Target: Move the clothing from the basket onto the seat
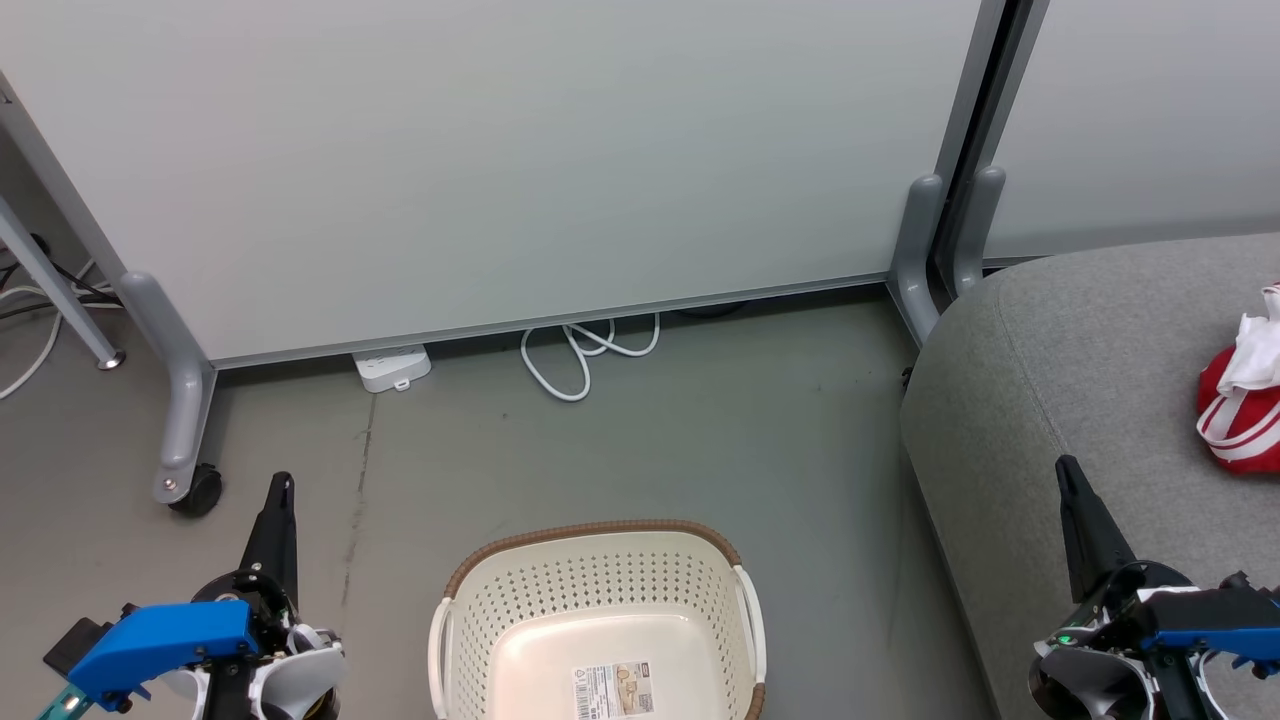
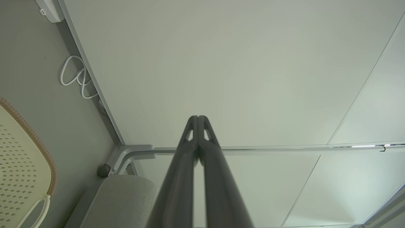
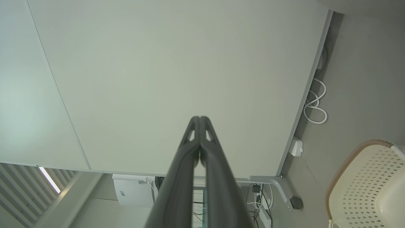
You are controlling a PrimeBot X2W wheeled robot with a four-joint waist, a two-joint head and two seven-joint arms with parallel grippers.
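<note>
The left hand (image 1: 283,484) and right hand (image 1: 1066,463) hang with fingers pressed together, gripping nothing, either side of the cream perforated basket (image 1: 600,528) on the floor (image 1: 700,430). The red-and-white clothing (image 1: 1240,412) lies bunched on the grey seat (image 1: 1060,350), well right of the basket.

I am looking down from the head at the floor (image 1: 700,430), with the basket (image 1: 600,580) close below and the panel (image 1: 500,150) ahead. Both wrist cameras are facing that same panel, each catching the basket's edge and the cable (image 1: 590,347).
</note>
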